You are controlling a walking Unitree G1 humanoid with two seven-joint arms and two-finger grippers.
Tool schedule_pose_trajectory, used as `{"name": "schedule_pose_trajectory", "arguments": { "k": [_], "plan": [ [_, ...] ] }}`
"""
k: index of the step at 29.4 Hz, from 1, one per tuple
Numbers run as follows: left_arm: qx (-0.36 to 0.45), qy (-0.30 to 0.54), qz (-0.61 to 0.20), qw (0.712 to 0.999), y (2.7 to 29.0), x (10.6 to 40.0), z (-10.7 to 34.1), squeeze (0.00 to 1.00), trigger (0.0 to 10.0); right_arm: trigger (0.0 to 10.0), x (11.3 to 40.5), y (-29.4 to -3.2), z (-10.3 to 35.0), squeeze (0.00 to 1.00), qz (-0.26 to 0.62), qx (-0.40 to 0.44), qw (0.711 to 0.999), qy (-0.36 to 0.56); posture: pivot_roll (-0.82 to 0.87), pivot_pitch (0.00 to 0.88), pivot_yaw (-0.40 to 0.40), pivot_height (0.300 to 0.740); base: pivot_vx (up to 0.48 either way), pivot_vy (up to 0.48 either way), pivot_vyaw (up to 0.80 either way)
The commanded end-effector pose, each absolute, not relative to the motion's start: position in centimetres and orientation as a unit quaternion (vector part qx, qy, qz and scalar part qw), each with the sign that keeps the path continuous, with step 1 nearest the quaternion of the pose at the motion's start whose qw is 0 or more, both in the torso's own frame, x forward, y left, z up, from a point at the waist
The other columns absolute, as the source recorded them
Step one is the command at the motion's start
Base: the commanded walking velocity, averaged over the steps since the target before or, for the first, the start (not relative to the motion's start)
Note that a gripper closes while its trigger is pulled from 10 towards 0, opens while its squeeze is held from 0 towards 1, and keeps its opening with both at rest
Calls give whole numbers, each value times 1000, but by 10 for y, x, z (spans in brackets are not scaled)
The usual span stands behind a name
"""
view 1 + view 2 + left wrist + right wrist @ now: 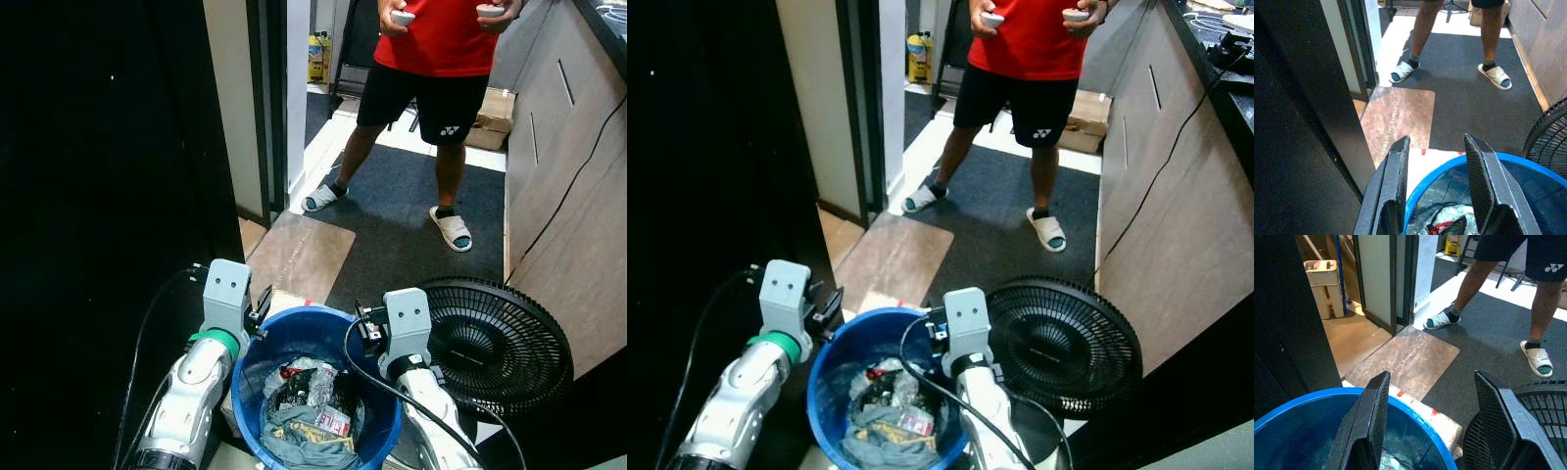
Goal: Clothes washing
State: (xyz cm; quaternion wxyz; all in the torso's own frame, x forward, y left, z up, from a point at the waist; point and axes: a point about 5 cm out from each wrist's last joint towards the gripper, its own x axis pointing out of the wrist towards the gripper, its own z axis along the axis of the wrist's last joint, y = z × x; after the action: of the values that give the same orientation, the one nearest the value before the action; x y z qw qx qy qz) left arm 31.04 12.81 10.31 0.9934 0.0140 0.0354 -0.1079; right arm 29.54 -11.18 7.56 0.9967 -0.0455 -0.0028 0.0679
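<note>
A blue bucket (pixel 315 316) stands on the floor right below me, between my two arms. Inside it lie a grey cloth (pixel 294 441) and crumpled packets. My left gripper (pixel 1437 139) is open at the bucket's left rim (pixel 1432 171), which runs between its fingers. My right gripper (pixel 1432 377) is open at the right rim (pixel 1400 406), with one finger (pixel 1369 426) over the inside and the other towards the fan. I cannot tell whether either gripper touches the rim.
A black floor fan (pixel 495 343) lies close to the bucket's right. A person (pixel 436 49) holding controllers stands ahead on dark carpet. A brown mat (pixel 299 257) lies before a doorway, a dark panel (pixel 98 196) stands left, cabinets (pixel 568 196) right. A white pack (pixel 1427 159) sits by the bucket.
</note>
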Motion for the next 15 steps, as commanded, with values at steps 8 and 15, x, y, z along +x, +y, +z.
{"name": "schedule_pose_trajectory", "arguments": {
  "k": [8,15],
  "plan": [
    [13,40,-107,993,125,308,101,0,10000,10000,294,-112,72,0,66,-46,997,3,61,34,26,740,0,0,0],
    [19,43,-102,994,128,307,98,0,10000,10000,293,-109,71,0,75,-53,996,4,67,35,22,740,0,0,0]
  ]
}}
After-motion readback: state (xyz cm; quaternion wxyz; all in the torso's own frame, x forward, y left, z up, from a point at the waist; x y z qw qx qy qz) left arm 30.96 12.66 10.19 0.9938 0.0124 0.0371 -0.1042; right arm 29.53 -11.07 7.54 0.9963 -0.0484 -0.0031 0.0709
